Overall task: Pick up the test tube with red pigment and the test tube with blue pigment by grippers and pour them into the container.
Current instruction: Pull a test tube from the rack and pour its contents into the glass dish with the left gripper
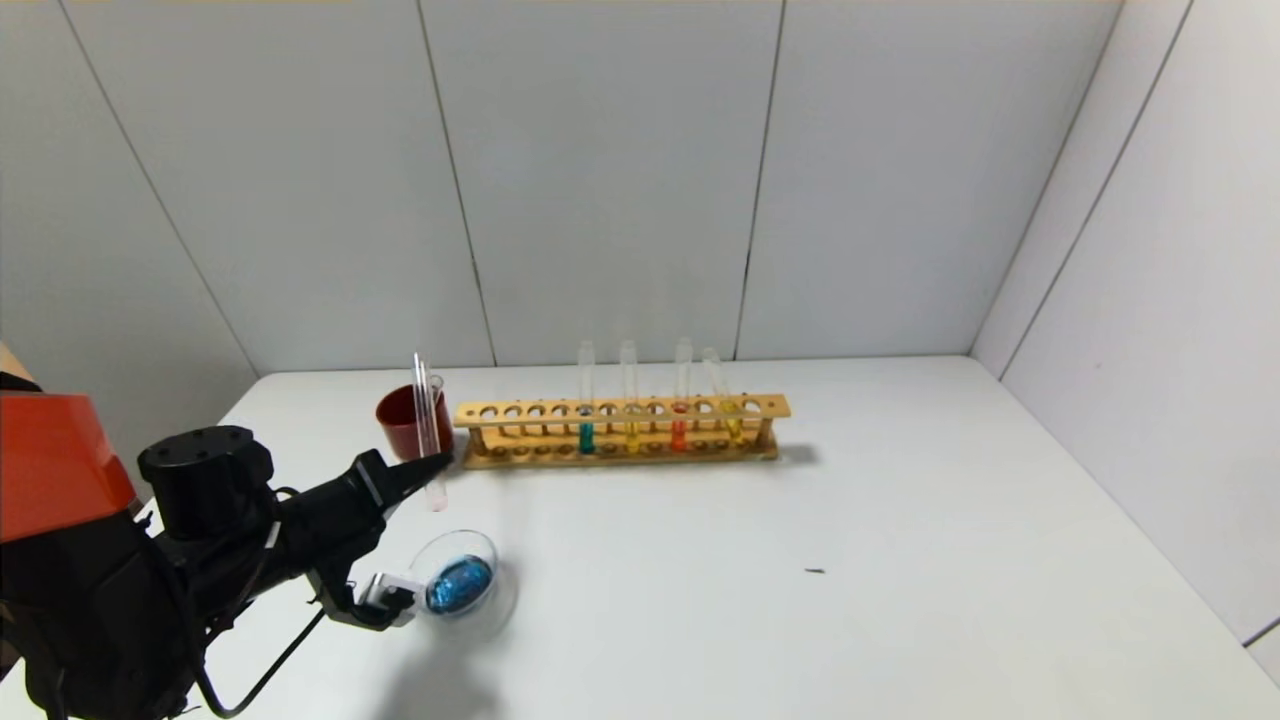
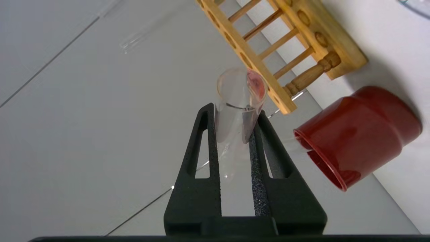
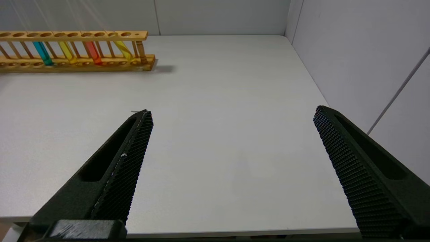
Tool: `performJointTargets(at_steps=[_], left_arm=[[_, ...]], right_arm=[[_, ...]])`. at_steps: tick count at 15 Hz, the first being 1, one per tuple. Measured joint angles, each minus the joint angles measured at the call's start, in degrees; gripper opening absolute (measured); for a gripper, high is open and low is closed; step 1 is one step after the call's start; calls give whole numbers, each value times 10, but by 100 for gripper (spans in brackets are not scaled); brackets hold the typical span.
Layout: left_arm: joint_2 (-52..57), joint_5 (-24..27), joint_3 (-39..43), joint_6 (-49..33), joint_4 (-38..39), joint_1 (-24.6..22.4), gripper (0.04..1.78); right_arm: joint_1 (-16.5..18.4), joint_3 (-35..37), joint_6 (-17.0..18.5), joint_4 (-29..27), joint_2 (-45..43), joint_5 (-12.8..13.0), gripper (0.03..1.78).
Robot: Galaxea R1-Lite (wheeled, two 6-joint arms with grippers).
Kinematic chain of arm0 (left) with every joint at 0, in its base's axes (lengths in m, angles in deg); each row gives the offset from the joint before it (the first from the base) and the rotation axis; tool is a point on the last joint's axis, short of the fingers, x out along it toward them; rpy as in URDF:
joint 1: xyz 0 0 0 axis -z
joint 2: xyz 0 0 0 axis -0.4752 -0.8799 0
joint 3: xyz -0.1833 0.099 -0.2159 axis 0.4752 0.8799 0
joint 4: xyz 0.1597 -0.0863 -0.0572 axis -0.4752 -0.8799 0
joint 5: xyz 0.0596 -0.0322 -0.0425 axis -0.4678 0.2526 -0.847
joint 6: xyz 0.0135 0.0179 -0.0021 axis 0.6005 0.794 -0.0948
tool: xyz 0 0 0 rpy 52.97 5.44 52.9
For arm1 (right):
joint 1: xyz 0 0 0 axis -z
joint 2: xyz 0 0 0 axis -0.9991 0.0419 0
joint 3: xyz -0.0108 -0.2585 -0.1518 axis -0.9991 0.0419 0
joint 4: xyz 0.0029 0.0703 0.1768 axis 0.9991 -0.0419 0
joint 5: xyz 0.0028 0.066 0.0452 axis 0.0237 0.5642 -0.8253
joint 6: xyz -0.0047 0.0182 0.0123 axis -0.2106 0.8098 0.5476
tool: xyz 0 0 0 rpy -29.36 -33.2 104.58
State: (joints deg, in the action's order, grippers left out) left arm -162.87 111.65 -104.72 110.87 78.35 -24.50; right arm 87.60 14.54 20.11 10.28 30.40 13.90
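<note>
Above the container (image 1: pixel 462 585), left pincer (image 1: pixel 437 462) clamps red-tinted tube (image 1: pixel 428 420).

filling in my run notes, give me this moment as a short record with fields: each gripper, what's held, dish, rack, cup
left gripper: shut on a near-empty test tube with reddish tint, held upright above the table near the red cup
right gripper: open, empty, over the bare right side of the table, away from the work
glass dish: holds blue granules, in front of the cup
wooden rack: four tubes standing: teal, yellow, orange-red, yellow
red cup: at the rack's left end, one clear tube in it
</note>
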Motion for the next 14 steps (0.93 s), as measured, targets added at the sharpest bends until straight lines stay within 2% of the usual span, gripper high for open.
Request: performJointTargets(at_steps=[6, 10, 12, 14], left_arm=[[3, 0, 8, 0, 1, 0, 30], [30, -9, 1, -30, 0, 0, 30], [61, -39, -9, -85, 0, 0, 30], [95, -109, -27, -163, 1, 0, 30]], right_arm=[[0, 0, 0, 0, 0, 0, 175], [0, 0, 0, 0, 0, 0, 175], [0, 0, 0, 0, 0, 0, 175], [0, 0, 0, 0, 0, 0, 175]])
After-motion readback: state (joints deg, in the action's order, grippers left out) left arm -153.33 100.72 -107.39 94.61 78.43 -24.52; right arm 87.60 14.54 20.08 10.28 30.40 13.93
